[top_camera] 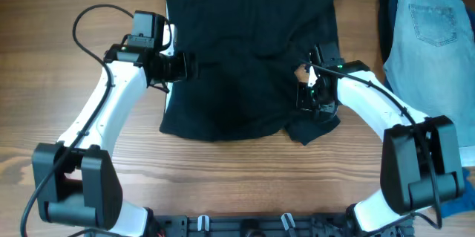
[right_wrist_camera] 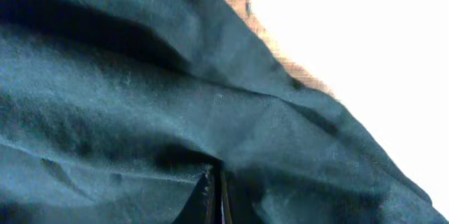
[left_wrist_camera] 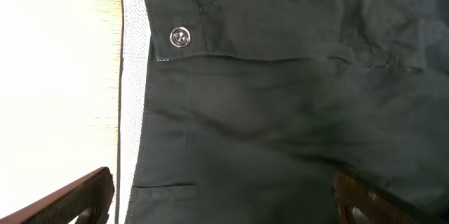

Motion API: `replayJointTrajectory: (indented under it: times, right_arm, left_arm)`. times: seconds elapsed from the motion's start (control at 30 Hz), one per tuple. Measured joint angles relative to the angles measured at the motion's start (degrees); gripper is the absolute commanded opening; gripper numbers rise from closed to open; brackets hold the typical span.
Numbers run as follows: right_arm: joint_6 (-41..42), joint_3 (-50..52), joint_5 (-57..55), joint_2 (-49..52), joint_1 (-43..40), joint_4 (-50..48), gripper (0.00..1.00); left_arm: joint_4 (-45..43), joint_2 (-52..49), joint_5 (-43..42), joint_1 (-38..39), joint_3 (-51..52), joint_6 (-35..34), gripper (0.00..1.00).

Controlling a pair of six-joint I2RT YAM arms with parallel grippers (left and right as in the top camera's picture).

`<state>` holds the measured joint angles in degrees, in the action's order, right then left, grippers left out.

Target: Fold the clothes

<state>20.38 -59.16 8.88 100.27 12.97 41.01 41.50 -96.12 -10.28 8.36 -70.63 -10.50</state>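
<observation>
The black shorts (top_camera: 237, 66) lie flat at frame centre on the table (top_camera: 223, 185). I station one gripper at each side edge, ready to lift for the fold. The left gripper (top_camera: 180, 66) straddles the waistband edge, its fingers (left_wrist_camera: 77, 197) spread wide and gripping nothing. The right gripper (top_camera: 310, 96) is clenched, apparently pinching fabric at the right hem.

Wooden surface (top_camera: 237, 181) across the whole overhead view, warm mid-brown, with grain in long streaks from left to right and faint seams between boards, darker and more swirled toward the lower left corner. Soft, even light from above, with only slight shadows. In both wrist views, the same wood bleached almost white by glare (left_wrist_camera: 56, 76) (right_wrist_camera: 365, 41), the grain legible only in a narrow strip near the top edge.
</observation>
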Motion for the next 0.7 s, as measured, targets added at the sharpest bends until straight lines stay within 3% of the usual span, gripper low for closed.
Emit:
replayJointTrajectory:
  times: [0.03, 0.17, 0.33, 0.47, 0.5, 0.53, 0.57, 0.7]
  right_arm:
    - [0.00, -0.02, -0.44, -0.24, 0.00, 0.61, 0.05]
    - [4.24, -2.84, -2.78, -6.08, -1.16, 10.32, 0.55]
    - [8.96, -3.02, -4.48, -12.20, -4.57, 14.10, 0.57]
    - [10.08, 4.57, -4.42, -11.89, -4.57, 5.99, 0.56]
    - [10.05, 6.93, -4.39, -11.74, -4.57, 3.15, 0.38]
    - [10.01, 9.51, -4.31, -11.61, -4.57, -0.57, 0.11]
    - [9.88, 11.23, -4.09, -11.61, -4.57, -3.72, 0.04]
    - [8.57, 15.76, -3.91, -11.56, -4.57, -11.65, 0.04]
  left_arm:
    - [0.02, 0.00, 0.00, -0.42, 0.00, -0.02, 1.00]
    - [1.38, 0.00, 0.20, -3.87, 0.00, -0.02, 1.00]
    - [2.62, 0.76, 0.61, -8.39, 0.00, -0.02, 1.00]
    - [2.80, 0.90, 1.70, -8.59, 0.00, -0.02, 1.00]
    - [2.82, 0.90, 2.51, -8.59, 0.00, 0.00, 1.00]
    - [2.86, 0.92, 3.30, -8.59, 0.00, -0.02, 1.00]
    - [3.02, 0.94, 3.63, -8.59, 0.00, 0.00, 1.00]
    - [3.04, 0.98, 4.46, -8.59, 0.00, -0.02, 1.00]
